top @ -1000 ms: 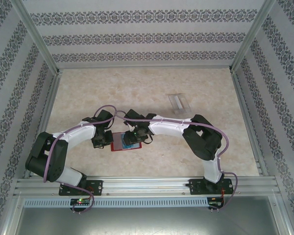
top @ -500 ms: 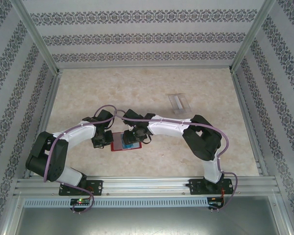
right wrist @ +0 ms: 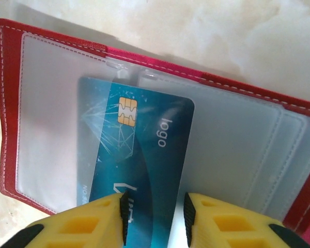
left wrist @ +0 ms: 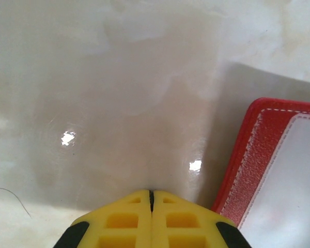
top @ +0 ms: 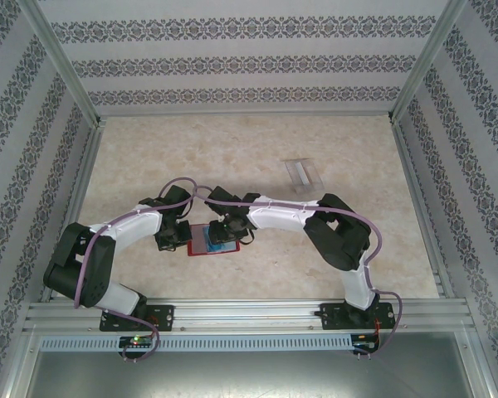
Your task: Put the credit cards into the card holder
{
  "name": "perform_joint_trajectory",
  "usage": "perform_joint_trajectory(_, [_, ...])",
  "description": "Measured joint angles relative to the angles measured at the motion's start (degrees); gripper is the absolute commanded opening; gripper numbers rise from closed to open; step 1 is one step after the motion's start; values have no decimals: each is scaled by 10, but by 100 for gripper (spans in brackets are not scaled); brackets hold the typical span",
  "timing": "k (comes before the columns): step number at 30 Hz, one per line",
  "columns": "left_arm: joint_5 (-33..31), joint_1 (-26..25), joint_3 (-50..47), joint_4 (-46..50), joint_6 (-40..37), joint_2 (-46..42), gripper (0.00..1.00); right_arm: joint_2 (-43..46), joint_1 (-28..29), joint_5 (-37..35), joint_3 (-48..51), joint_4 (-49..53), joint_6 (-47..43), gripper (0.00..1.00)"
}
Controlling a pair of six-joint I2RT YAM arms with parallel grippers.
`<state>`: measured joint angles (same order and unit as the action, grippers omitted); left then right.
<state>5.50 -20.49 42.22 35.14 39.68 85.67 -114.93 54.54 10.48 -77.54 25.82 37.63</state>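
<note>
Stitching rims the clear plastic pockets of the red card holder (right wrist: 10,103); the glossy teal credit card (right wrist: 139,155) has its lower end hidden behind the right gripper (right wrist: 154,214), jaws parted; left gripper (left wrist: 151,199) clenched.

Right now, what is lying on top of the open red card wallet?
A blue chip card printed "logo" lies across the red wallet's clear pockets, showing between the right end effector's open fingers. They cover its near end.
</note>
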Motion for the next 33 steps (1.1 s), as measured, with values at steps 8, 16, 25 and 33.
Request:
perform_joint_trajectory(8, [1,0,-1,-1,0,0,1,-8,6,0,-8,-4,0,28])
perform_joint_trajectory(16, [5,3,-1,-2,1,0,1,-11,16,0,-16,-4,5,22])
perform_joint_trajectory(25, [8,4,-1,-2,1,0,1,-9,19,-7,-15,-22,34,6])
perform_joint_trajectory(33, [9,4,-7,-9,3,-5,1,1,19,-16,22,-64,73,0])
